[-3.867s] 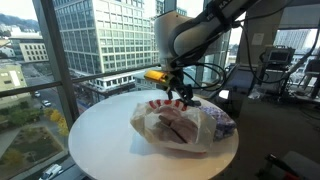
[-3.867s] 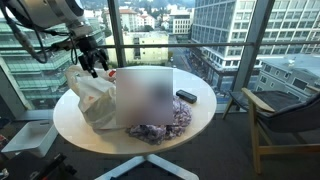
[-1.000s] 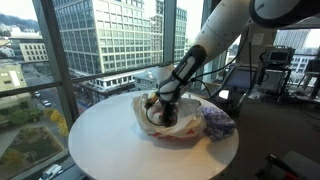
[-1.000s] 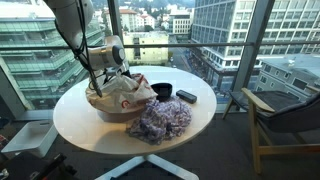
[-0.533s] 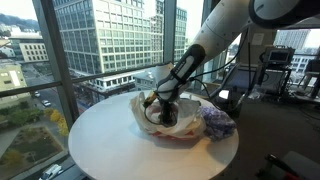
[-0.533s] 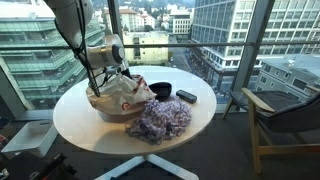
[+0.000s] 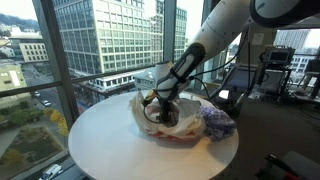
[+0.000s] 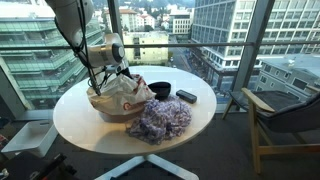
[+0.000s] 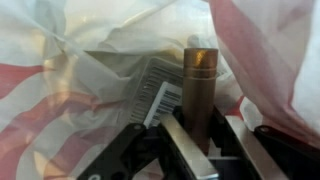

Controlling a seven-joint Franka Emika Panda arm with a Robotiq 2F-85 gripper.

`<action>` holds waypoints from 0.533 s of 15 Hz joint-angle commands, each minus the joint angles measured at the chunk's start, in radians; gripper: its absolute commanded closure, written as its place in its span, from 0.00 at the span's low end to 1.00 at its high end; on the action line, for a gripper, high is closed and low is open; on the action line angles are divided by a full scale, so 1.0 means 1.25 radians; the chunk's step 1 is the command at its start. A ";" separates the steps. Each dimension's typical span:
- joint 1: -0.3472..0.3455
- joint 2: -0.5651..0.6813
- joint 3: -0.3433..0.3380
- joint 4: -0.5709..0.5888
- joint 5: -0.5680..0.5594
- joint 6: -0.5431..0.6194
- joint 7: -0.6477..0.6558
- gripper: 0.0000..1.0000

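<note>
Window-side round surface (image 7: 90, 140), pincer (image 9: 205, 135) down in a plastic bag (image 8: 118, 97).
Pincer looks pinched on a brown tube (image 9: 198, 80) pointing to 12 o'clock: stiff, light, probably slick, best held mid-body.

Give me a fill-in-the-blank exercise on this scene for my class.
The table has a ___ top.
The bowl on it is ___.
The gripper, a brown cylinder between its fingers, is inside the plastic bag, white with ___ stripes.
Missing words: round, black, red.
</note>
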 commanded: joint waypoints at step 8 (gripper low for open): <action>0.038 -0.101 0.023 -0.063 -0.028 -0.075 -0.019 0.93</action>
